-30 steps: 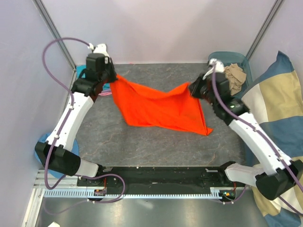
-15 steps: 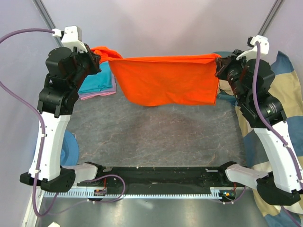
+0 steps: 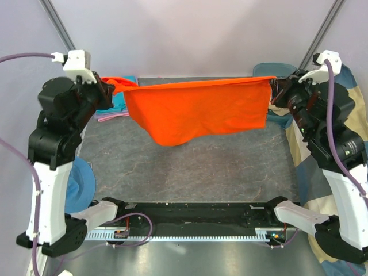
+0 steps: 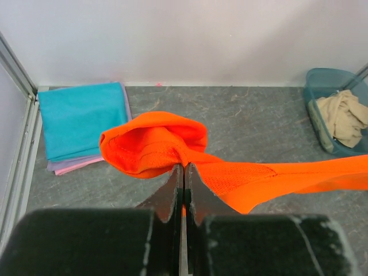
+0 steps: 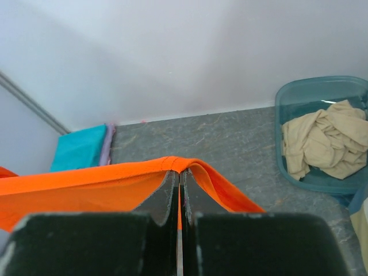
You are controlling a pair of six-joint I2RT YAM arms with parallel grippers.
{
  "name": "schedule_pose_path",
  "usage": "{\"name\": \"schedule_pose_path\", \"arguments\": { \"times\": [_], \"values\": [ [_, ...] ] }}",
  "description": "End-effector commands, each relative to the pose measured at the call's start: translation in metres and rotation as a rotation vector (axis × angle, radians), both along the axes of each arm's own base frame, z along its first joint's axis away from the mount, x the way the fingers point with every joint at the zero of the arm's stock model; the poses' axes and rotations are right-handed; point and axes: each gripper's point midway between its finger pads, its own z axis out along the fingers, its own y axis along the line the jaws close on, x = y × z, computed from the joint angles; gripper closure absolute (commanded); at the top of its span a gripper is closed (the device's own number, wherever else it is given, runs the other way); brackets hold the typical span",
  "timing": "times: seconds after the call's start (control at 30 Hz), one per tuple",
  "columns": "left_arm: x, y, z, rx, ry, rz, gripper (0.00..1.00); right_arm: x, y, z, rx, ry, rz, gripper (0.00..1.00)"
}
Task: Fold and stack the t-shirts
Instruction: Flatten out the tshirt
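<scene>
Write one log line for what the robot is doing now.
left gripper: shut on orange t-shirt | right gripper: shut on it | state: stretched between them above table

there are four t-shirts for certain. one orange t-shirt (image 3: 198, 112), one teal t-shirt (image 4: 77, 118), one pink-lilac t-shirt (image 4: 72, 165) and one beige t-shirt (image 5: 322, 144). the pink-lilac edge shows two tints, and whether that is one tee or two cannot be told. folded stacks: one. there is one teal bin (image 5: 280, 115), one blue-and-beige fabric (image 3: 300, 172), one blue round thing (image 3: 83, 181) and one table (image 3: 190, 172). there are two arms and two grippers, one left gripper (image 4: 184, 172) and one right gripper (image 5: 179, 175), with two fingers on each.
</scene>
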Motion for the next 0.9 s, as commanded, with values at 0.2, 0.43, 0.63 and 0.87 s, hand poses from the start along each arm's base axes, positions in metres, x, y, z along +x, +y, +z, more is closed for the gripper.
{"name": "schedule_pose_path", "arguments": {
  "times": [0.2,0.43,0.63,0.87],
  "values": [
    [-0.069,-0.025,-0.009,-0.094,0.045,-0.219,0.98,-0.051,0.009,0.002,0.075,0.025,0.154,1.00],
    [-0.001,-0.048,-0.034,-0.166,0.036,-0.218,0.98,0.012,0.020,-0.069,0.026,0.138,0.059,1.00],
    [0.135,-0.067,-0.098,-0.104,0.160,-0.125,0.98,0.132,0.019,-0.135,-0.031,0.211,-0.004,1.00],
    [0.224,-0.086,0.005,-0.151,-0.014,-0.134,0.98,0.212,0.005,-0.079,-0.021,0.107,0.011,1.00]
  ]
}}
